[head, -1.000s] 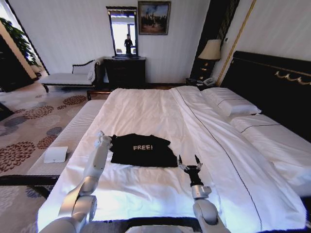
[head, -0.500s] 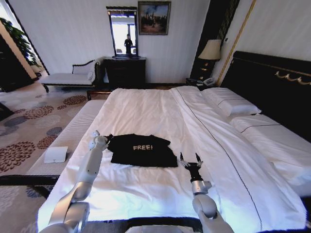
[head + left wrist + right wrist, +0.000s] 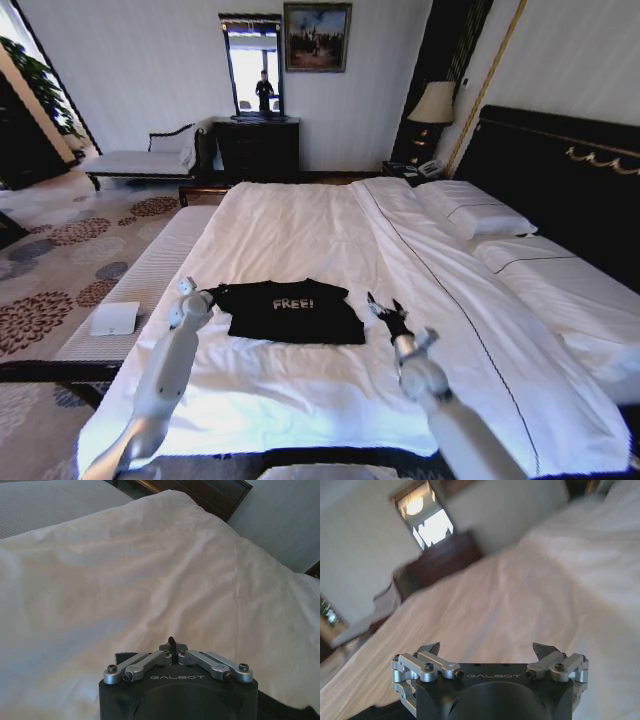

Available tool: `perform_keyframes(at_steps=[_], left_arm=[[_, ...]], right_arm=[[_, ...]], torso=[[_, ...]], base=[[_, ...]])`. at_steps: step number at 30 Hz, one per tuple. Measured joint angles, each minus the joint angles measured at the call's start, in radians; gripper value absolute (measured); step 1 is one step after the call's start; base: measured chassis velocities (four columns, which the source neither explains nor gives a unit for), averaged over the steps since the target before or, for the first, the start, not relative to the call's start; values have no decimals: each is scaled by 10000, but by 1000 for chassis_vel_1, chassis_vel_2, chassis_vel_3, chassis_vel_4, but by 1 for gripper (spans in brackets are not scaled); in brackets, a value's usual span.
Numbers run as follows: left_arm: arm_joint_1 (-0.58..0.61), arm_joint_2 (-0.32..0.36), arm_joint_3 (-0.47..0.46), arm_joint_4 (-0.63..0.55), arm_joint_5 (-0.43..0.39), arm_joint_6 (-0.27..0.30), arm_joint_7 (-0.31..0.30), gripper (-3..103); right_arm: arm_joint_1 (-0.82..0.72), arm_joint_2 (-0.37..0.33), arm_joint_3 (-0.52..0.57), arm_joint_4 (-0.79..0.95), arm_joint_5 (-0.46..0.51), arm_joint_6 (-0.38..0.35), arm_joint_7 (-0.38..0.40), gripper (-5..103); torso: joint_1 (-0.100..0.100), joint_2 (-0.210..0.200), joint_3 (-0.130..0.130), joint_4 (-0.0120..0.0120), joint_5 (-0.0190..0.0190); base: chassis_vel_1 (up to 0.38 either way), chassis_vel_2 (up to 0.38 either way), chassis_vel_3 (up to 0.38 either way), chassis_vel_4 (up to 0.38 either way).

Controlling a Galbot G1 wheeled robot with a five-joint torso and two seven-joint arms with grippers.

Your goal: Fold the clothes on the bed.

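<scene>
A black T-shirt [image 3: 290, 308] with white "FREE!" lettering lies flat on the bed [image 3: 300, 225], near its front edge. My left gripper [image 3: 190, 296] is at the shirt's left side, shut on the sleeve edge [image 3: 215, 292], which is drawn out toward it. In the left wrist view the left gripper [image 3: 171, 647] is closed over white sheet, with black cloth [image 3: 122, 656] right beside it. My right gripper [image 3: 385, 310] hovers just off the shirt's right edge. It stands open in the right wrist view [image 3: 487, 652], with nothing between its fingers.
White pillows [image 3: 470, 210] and a dark headboard [image 3: 560, 170] are at the right. A striped bench [image 3: 150, 270] holding a white item [image 3: 115, 318] runs along the bed's left side. A chaise [image 3: 140, 160], a dresser [image 3: 258, 145] and a lamp [image 3: 433, 103] stand at the far wall.
My left gripper has moved left and slightly up, drawing the shirt's left sleeve out with it. My right arm has swung and the gripper has moved closer to the shirt's right edge.
</scene>
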Motion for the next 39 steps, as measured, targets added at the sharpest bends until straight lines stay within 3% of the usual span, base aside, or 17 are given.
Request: perform_keyframes(at_steps=[5,9,15,17,23,26,32,37,39], left_arm=[[1045,133,-267,-959,64,0,12,0],[1837,144,-500,-1767,124,0,14,0],[3264,62,-849,-3046,495,-56,128,0],[4166,-44,-1093,-3449,864,-208,231,0],[4873,-72,-1069,-3515,1271,-350,437,0],[5090,-81,-1043,-3482,1399,-386,528,0],[5757,-147,-1381,-3723,1593,-449,688,0],[6005,-184,-1500,-3859,1715,-522,699,0],[6084,-307,-1514,-4017,1841,-541,698,0]], right_arm=[[1897,-123,-1473,-1818,807,-438,-246,100],[3094,36,-2339,-2666,855,-667,-441,100],[4367,773,-3355,-3595,736,-849,-509,100],[4977,1353,-3953,-4176,643,-1095,-525,100],[5488,1464,-4552,-4798,265,-1563,-514,100],[5751,1382,-4771,-5174,23,-1891,-486,100],[6388,1421,-5364,-5854,-814,-1916,-896,100],[6596,1574,-5413,-6159,-903,-1912,-972,100],[6672,1719,-5290,-6448,-725,-2283,-1177,100]], torso=[[0,-1,1,0,4],[0,0,1,-1,1],[0,0,0,0,0],[-1,0,0,2,2],[-1,0,0,6,2],[-1,0,0,-11,-1],[-1,0,0,0,2],[-1,0,0,0,1],[-1,0,0,0,4]], base=[[0,0,0,0],[0,0,0,0],[0,0,0,0],[0,0,0,0],[0,0,0,0],[0,0,0,0],[0,0,0,0],[0,0,0,0],[0,0,0,0]])
